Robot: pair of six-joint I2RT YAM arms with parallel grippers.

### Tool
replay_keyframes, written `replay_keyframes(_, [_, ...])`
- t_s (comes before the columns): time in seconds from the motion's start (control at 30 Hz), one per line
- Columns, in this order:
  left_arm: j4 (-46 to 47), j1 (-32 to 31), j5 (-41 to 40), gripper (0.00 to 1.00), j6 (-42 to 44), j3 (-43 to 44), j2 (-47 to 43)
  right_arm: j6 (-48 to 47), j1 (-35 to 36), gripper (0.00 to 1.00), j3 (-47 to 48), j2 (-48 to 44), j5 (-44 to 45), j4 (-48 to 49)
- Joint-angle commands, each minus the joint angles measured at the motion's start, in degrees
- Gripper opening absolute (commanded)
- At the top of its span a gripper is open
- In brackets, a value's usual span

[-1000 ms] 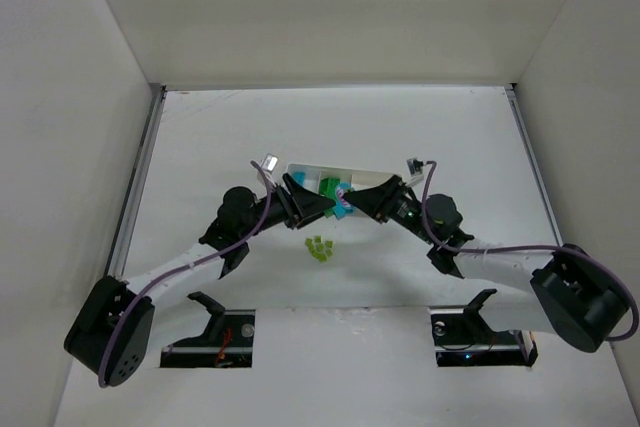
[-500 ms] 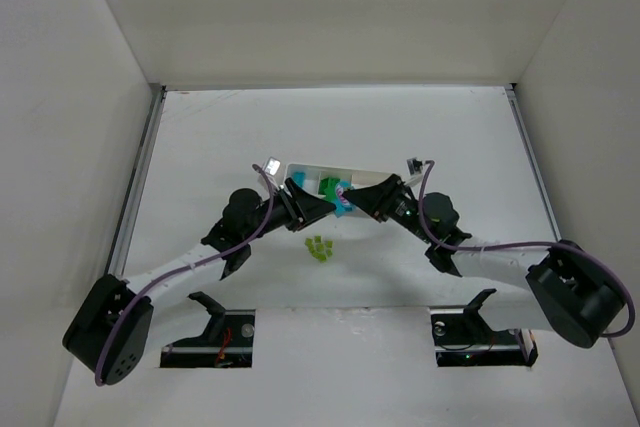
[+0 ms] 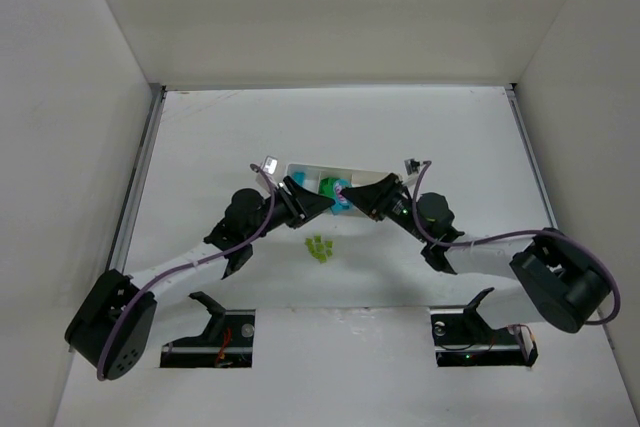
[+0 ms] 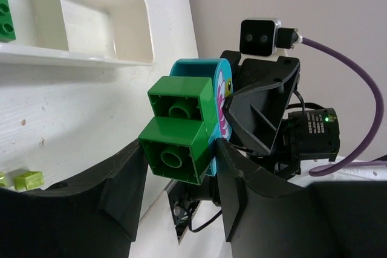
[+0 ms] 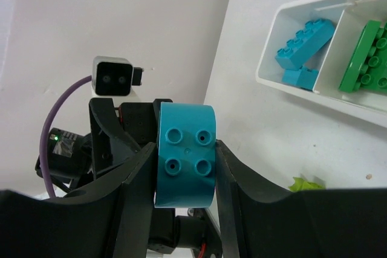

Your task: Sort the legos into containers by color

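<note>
- White tray [image 3: 300,168] lies long side left to right mid-table in the top view; the left gripper [image 3: 322,203] and right gripper [image 3: 357,197] meet nose to nose at its near edge, a cyan and green lump [image 3: 342,195] between them (too small here to tell who grips what); lime bricks [image 3: 320,248] sit in a loose pile on the near side, apart from the tray, between the two arms; bare table [image 3: 450,137] runs from the tray to the back wall and out to both side walls.
- Green shows best in the left wrist view: a dark green brick [image 4: 178,131], stepped in two blocks with round sockets facing the camera, stands with its long axis up the picture between the left fingers [image 4: 121,191], which lie against both its sides with no gap showing; a cyan piece [image 4: 202,70] is joined behind it, and past that the right gripper's body; two lime bricks lie on the table below.
- Cyan fills the right wrist view; the rounded piece turns four studs to the camera, clamped narrowly between the right fingers [image 5: 136,197]; this view best shows the tray's contents: blue bricks [image 5: 305,40] in the end compartment, a green plate [image 5: 363,58] across the divider.
</note>
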Motion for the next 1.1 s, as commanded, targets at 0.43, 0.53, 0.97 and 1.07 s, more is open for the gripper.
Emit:
replay_keyframes(0.43, [6.67,-2.74,-4.29,0.09,0.49,-2.29,-11.73,7.62,-1.71,0.35,0.72,4.05,-4.27,12.47])
replay_keyframes(0.53, [6.40,-2.48,-4.38,0.09,0.23,-3.70,-13.58,8.41,-2.59,0.35,1.33,4.83,-5.15,13.08])
replay_keyframes(0.97, [9.03,-2.74,-4.56,0.23,-0.30,-3.97,-12.18,9.91,0.04,0.35,5.99,8.61,-4.98,13.70])
replay_keyframes(1.07, [10.00,-2.22,-4.91,0.24,-0.39,-3.88,-12.09,10.43,0.92,0.35,6.78,9.58,-4.72,13.88])
